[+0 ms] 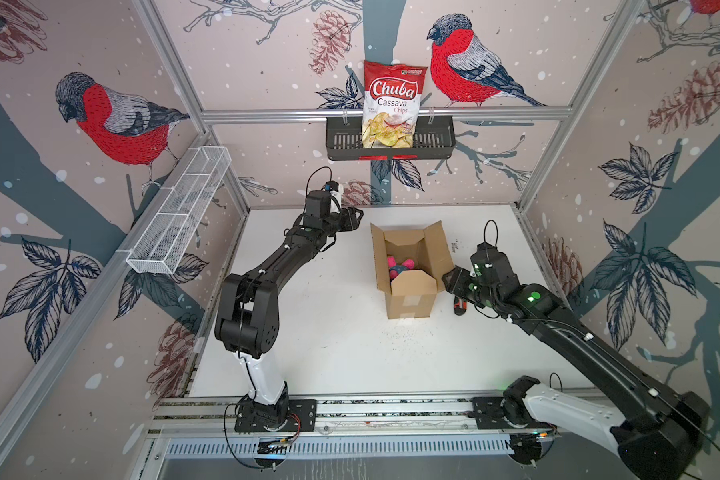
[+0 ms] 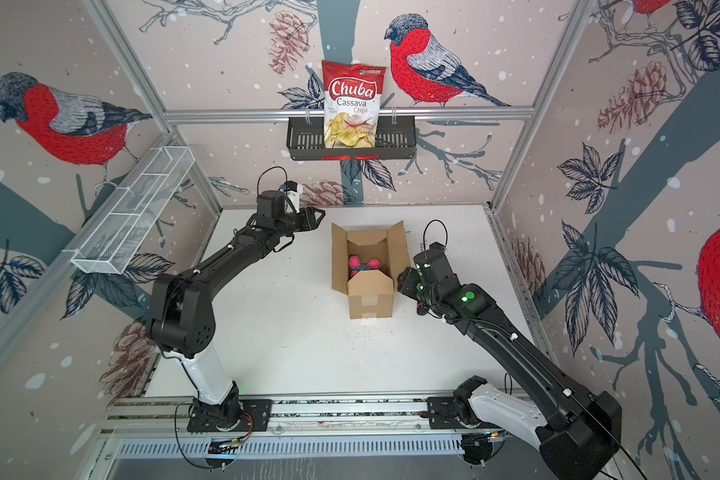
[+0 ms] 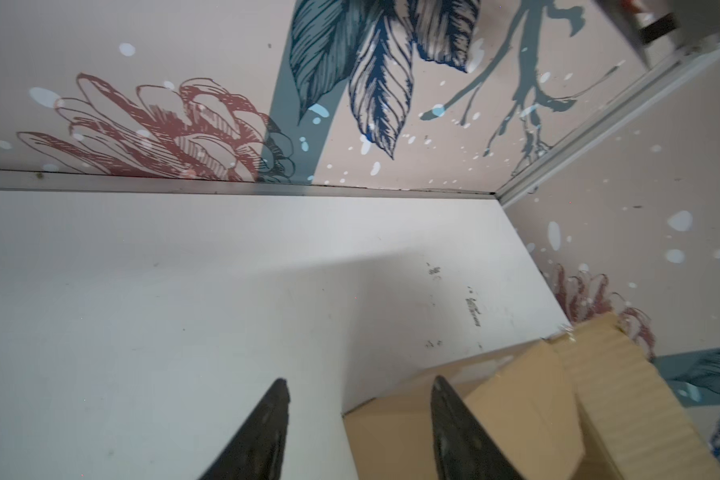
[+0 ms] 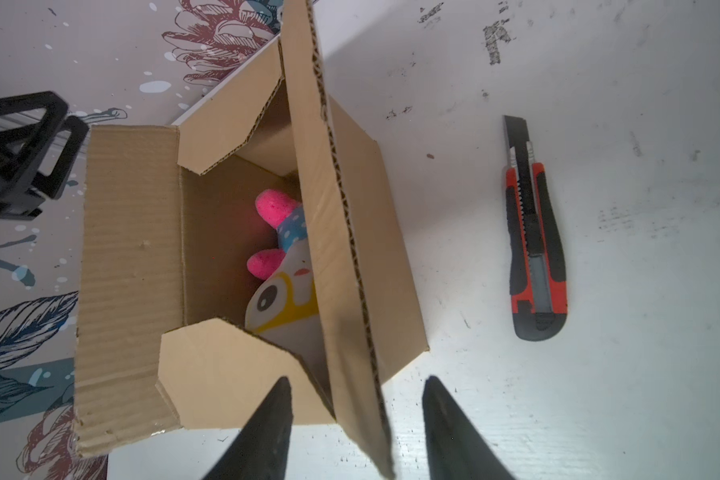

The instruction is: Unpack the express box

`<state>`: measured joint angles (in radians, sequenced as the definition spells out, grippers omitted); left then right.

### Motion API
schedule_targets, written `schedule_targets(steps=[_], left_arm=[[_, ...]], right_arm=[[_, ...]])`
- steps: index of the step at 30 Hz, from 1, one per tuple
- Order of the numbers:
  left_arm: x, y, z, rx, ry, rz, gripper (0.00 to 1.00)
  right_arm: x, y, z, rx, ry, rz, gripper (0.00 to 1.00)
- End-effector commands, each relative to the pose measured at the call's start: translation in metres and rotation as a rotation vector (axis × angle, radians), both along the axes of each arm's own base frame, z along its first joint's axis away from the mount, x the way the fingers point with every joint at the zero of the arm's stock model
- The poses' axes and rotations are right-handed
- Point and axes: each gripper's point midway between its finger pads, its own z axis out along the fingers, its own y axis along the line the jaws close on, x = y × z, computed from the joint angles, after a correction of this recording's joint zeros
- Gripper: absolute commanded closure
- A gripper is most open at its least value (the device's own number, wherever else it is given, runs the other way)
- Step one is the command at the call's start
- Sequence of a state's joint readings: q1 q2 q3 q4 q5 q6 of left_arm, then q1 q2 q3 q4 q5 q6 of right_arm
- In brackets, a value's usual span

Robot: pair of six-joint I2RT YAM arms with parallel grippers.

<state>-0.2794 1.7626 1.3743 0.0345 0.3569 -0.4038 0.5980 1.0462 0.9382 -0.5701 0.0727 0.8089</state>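
Spread black fingertips of the right gripper (image 4: 357, 382) hang at the near right corner of the express box (image 4: 129, 249). The edge of its upright long flap (image 4: 341, 232) runs between them, and no pinch is visible. Across the carton, the left gripper (image 3: 359, 382) also stands with its fingers apart and empty, just beyond the box's rear left corner.

The express box (image 1: 410, 301) sits on the white surface (image 1: 329, 332) right of centre and towards the rear edge, between the two grippers. The flaps are not all folded back, but the top is open. A plush toy (image 4: 283, 291) still lies inside, so the opening looks done and the emptying is left: nothing has yet been lifted out.

Only the right wrist view shows the toy's face and yellow-rimmed eye. It alone also shows the whole of a red-and-black utility knife (image 4: 533, 249), lying on the surface just beside the box's right wall. In both top views the toy (image 2: 360, 266) is little more than pink limbs, and the right arm covers most of the knife. The left wrist view shows the box's far end (image 3: 516, 415), bare surface and patterned walls. The top views alone take in a chips bag (image 1: 393, 104) standing in a black basket (image 1: 433, 143) on the rear wall.
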Motion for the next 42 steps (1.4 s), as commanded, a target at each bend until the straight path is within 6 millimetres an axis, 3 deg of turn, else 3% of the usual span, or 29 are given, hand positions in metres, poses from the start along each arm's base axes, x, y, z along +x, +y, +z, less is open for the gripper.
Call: schedule_targets(steps=[1, 8, 12, 17, 25, 29, 33, 37, 40, 42], left_arm=[[-0.027, -0.009, 0.011, -0.082, 0.034, -0.048, 0.34], [-0.070, -0.043, 0.012, -0.077, 0.076, -0.146, 0.30], [-0.081, -0.058, -0.001, -0.071, 0.121, -0.172, 0.30], [-0.090, -0.060, -0.023, -0.058, 0.176, -0.159, 0.41], [-0.105, -0.069, -0.029, -0.109, 0.204, -0.159, 0.73], [-0.116, -0.070, -0.033, -0.168, 0.222, -0.140, 0.83], [-0.132, -0.065, -0.033, -0.208, 0.221, -0.091, 0.87], [-0.151, -0.060, -0.030, -0.231, 0.213, -0.021, 0.89], [-0.167, -0.057, -0.028, -0.228, 0.204, 0.049, 0.89], [-0.178, -0.054, -0.030, -0.229, 0.206, 0.104, 0.89]], right_arm=[[0.011, 0.005, 0.007, 0.007, -0.046, 0.023, 0.52], [0.027, 0.007, 0.003, -0.007, -0.057, 0.041, 0.53], [0.033, 0.008, 0.002, -0.018, -0.056, 0.051, 0.54], [0.040, 0.007, 0.001, -0.023, -0.066, 0.059, 0.56], [0.059, 0.002, -0.001, -0.026, -0.084, 0.065, 0.69], [0.070, 0.003, 0.000, -0.025, -0.095, 0.089, 0.79], [0.082, 0.008, -0.010, -0.035, -0.066, 0.125, 0.88], [0.092, 0.018, -0.011, -0.023, -0.078, 0.175, 0.89], [0.102, 0.026, -0.014, -0.023, -0.074, 0.218, 0.87], [0.108, 0.032, -0.014, -0.021, -0.077, 0.244, 0.80]])
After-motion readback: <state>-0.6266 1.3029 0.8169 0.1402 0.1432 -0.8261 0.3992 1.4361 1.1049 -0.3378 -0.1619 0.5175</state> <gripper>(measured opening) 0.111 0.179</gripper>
